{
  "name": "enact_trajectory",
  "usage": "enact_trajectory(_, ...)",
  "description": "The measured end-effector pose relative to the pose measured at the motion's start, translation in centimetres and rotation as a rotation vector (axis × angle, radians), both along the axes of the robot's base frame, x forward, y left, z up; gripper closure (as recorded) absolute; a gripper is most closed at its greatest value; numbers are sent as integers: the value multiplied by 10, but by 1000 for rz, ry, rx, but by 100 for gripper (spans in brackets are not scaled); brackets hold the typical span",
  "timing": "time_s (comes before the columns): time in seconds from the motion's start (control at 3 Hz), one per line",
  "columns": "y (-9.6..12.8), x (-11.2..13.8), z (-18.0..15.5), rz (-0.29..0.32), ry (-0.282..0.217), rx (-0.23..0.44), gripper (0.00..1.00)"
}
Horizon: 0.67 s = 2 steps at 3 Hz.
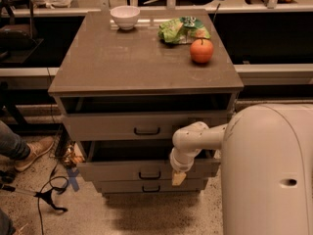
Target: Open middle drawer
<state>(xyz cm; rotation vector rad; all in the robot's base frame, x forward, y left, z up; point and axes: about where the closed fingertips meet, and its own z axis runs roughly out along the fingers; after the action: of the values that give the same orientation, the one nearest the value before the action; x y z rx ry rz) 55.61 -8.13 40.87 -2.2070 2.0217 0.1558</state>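
The grey-brown cabinet [146,65] has three drawers. The middle drawer [112,171] stands pulled out a little, with a dark gap above its front, and its small dark bar handle [149,175] is near the centre. My gripper [178,178] hangs down from the white arm [195,138] in front of the middle drawer's front. It is just right of the handle and apart from it. The top drawer [107,126] also stands slightly out. The bottom drawer [122,186] sits below, mostly tucked in.
On the cabinet top are a white bowl [125,16], a green bag [182,30] and an orange [201,50]. A person's leg and shoe [27,152] are at the left. Cables [49,195] lie on the floor. My white body [269,170] fills the lower right.
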Motion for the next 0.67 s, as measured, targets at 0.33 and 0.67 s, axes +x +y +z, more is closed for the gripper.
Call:
enact_trajectory(0.33, -3, -3, 3, -1, -1, -17, 64)
enact_trajectory(0.67, -8, -6, 6, -9, -5, -21, 88)
